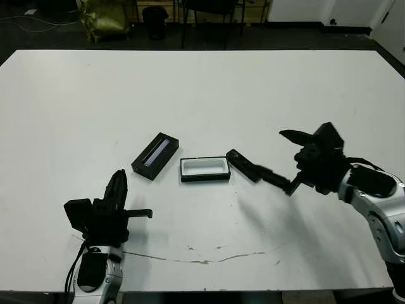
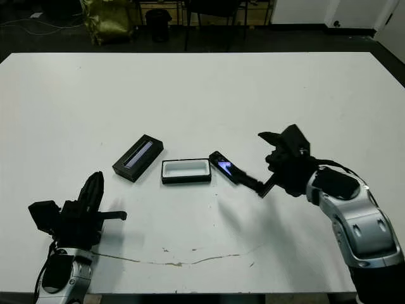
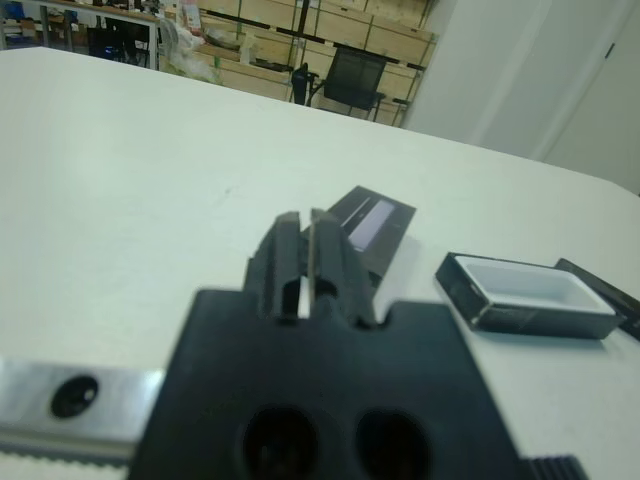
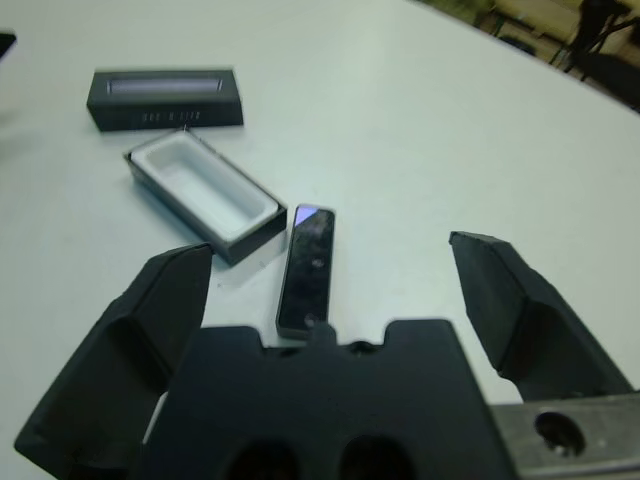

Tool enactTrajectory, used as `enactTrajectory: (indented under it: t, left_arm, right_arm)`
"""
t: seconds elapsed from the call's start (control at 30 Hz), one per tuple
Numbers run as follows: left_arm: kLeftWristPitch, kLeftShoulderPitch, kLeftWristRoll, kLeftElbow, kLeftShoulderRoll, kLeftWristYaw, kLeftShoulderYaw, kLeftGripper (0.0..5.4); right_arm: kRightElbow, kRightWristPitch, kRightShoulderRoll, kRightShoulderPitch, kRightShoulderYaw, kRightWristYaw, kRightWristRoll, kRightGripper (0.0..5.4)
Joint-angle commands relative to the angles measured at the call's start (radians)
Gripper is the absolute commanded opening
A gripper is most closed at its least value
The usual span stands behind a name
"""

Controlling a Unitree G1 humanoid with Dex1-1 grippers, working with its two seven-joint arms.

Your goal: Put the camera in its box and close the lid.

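**Camera flat on the table beside its open box**

Camera [image 4: 308, 268] lies flat on the white table [image 1: 253, 88], a slim black bar with a bluish glint at the end nearest the box. It rests at a slant just off the right end of the box [image 1: 204, 169], near it; whether the two touch cannot be told from these views. The box sits open, its white lining facing up and nothing inside it. The lid [image 1: 155, 156] lies separately on the table just to the left of the box, angled, with its glossy bluish-grey strip facing up.

The right gripper [image 4: 335, 290] has its two black fingers spread wide and holds nothing. In the right wrist view the camera lies between the spread fingers, with its near end close to the gripper's body. From the head views, one finger reaches low toward the camera's right end while the other sits higher and well apart.

The left gripper [image 1: 118, 190] rests at the near left part of the table, well apart from the lid, box and camera. Its fingers [image 3: 290, 255] are pressed together with only a thin slit between them, and they grip nothing.

A thin dark crack-like line [image 1: 209, 258] runs across the table's near edge.
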Motion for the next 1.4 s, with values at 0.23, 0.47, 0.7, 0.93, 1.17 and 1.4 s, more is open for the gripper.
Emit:
enactTrajectory:
  t: [0.23,0.47,0.7,0.93,1.17,1.4]
  left_arm:
    - [0.012,0.010,-0.018,0.015,0.004,0.000,0.004,0.00]
    - [0.003,0.009,-0.006,0.022,0.005,0.001,0.004,0.00]
    - [-0.001,0.011,-0.008,0.021,0.003,0.002,0.002,0.00]
    - [-0.009,0.009,0.002,0.030,0.007,0.003,0.005,0.00]
    - [-0.012,0.009,-0.005,0.033,0.002,-0.001,0.005,0.00]
    - [-0.001,0.016,-0.004,0.021,0.001,0.006,0.003,0.00]
  right_arm:
    - [0.057,-0.002,-0.008,-0.011,0.082,0.014,-0.071,5.37]
    - [0.065,0.003,0.009,0.004,0.114,-0.011,-0.111,5.37]
    - [0.080,-0.010,0.015,0.011,0.136,-0.009,-0.136,5.37]
    - [0.187,-0.114,0.043,0.014,0.159,-0.001,-0.164,4.95]
    - [0.254,-0.109,0.076,0.012,0.182,-0.008,-0.171,3.74]
    - [0.305,-0.065,0.103,-0.004,0.216,-0.037,-0.208,2.27]
